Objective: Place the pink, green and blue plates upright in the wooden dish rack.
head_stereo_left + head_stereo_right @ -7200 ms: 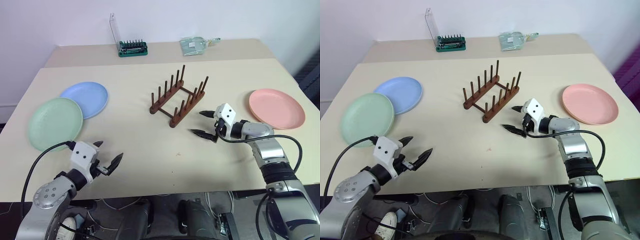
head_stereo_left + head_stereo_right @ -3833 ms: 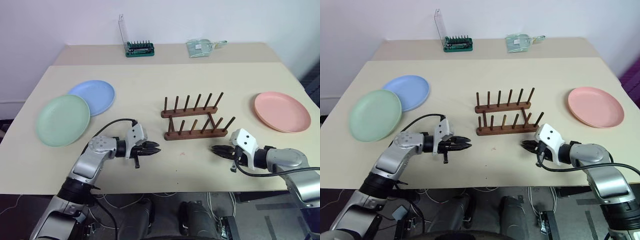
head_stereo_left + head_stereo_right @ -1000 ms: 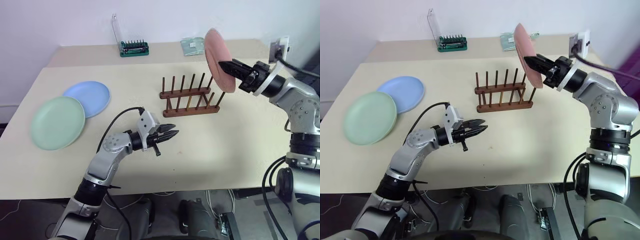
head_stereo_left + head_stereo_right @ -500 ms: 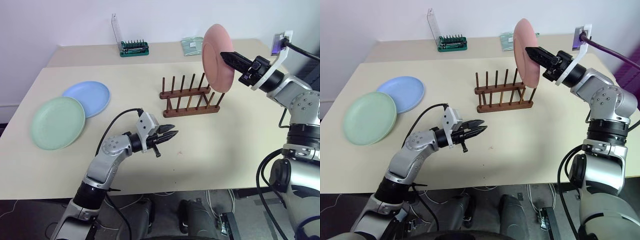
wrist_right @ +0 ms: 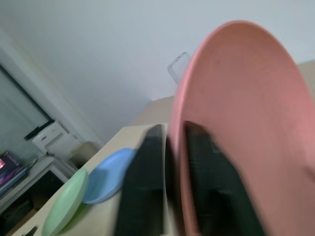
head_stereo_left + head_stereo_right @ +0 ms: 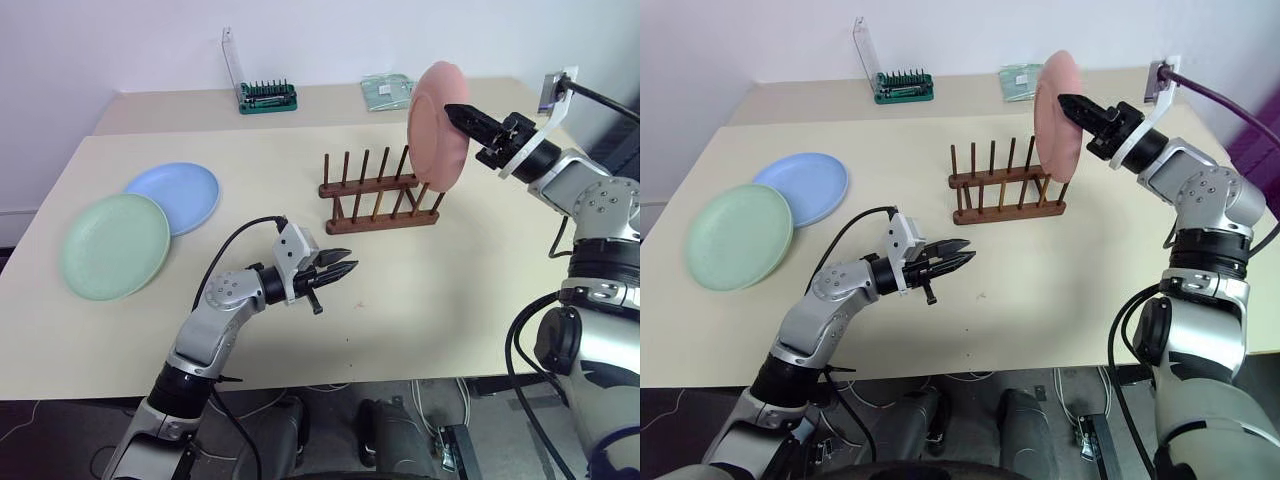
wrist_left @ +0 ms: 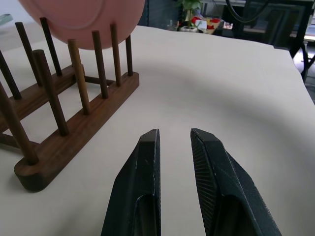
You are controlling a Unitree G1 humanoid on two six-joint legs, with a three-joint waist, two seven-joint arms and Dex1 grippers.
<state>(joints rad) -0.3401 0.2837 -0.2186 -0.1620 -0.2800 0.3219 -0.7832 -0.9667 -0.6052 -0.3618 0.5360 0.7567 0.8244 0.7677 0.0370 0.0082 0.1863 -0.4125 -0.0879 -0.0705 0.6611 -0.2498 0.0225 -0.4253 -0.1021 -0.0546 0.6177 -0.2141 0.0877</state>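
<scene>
My right gripper [image 6: 458, 110] has its two fingers on either side of the rim of the pink plate [image 6: 436, 125], one on each face; whether they press it or have just loosened I cannot tell. The plate is upright in the air over the right end of the wooden dish rack [image 6: 380, 192], its lower rim about level with the tops of the last pegs there. My left gripper [image 6: 343, 267] hangs low over the table [image 6: 430, 290] in front of the rack, empty, its fingers a small gap apart and pointing toward the rack's right end. The blue plate [image 6: 174, 195] and the green plate [image 6: 113, 244] lie flat well to the left of the rack, the green one nearer me and touching the blue one's edge.
</scene>
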